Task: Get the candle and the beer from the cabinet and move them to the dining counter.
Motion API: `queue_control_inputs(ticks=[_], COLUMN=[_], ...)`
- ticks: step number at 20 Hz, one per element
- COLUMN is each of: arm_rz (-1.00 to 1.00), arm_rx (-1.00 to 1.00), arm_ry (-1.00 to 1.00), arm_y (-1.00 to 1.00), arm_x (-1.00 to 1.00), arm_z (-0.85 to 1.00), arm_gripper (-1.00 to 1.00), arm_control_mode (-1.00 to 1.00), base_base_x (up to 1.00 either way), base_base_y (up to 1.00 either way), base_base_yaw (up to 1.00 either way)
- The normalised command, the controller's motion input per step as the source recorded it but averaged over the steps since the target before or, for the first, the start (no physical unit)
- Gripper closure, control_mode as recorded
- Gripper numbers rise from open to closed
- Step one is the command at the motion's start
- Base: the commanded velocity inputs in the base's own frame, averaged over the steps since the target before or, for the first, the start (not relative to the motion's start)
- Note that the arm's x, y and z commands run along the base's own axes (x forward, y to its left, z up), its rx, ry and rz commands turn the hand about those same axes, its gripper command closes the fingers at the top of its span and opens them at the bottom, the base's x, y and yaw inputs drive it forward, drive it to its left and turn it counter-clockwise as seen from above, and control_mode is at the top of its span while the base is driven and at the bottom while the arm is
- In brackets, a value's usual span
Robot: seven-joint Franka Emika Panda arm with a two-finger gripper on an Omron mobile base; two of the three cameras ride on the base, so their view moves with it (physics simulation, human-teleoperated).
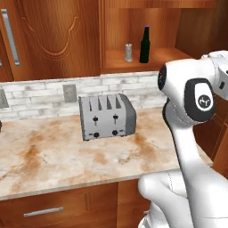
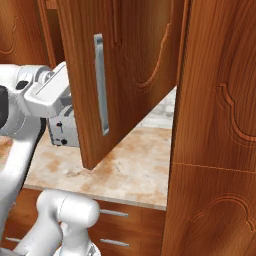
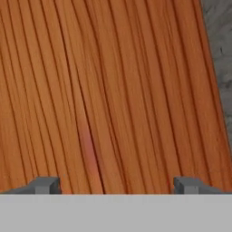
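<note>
A: Left base view: candle (image 1: pixel 128 52) and beer (image 1: pixel 144 44) stand side by side on the open cabinet (image 1: pixel 133 31) shelf, far right.

B: Nothing moved yet. Tool (image 3: pixel 116 185) spread wide, empty, facing wood.

I see a grey four-slot toaster (image 1: pixel 107 116) standing on the marbled counter (image 1: pixel 49 156), close to the white brick backsplash (image 1: pixel 40 91). An outlet (image 1: pixel 69 93) sits on that wall just left of the toaster. Below the counter edge I can make out a wooden drawer (image 1: pixel 53 208) with a silver bar handle (image 1: pixel 43 212).
</note>
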Motion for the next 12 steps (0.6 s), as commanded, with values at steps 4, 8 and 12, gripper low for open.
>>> queue_control_inputs(ticks=[4, 8, 12], arm_rz=[0.2, 0.15, 0.11], arm_rx=[0.0, 0.0, 0.0], arm_ry=[0.0, 0.0, 0.0], arm_y=[-0.34, -0.16, -0.04], arm_x=[0.0, 0.0, 0.0], arm_z=[0.0, 0.0, 0.0], arm_gripper=[-1.0, -1.0, -1.0], arm_control_mode=[-1.0, -1.0, -1.0], base_base_x=[0.0, 0.0, 0.0], base_base_y=[0.0, 0.0, 0.0], base_base_yaw=[0.0, 0.0, 0.0])
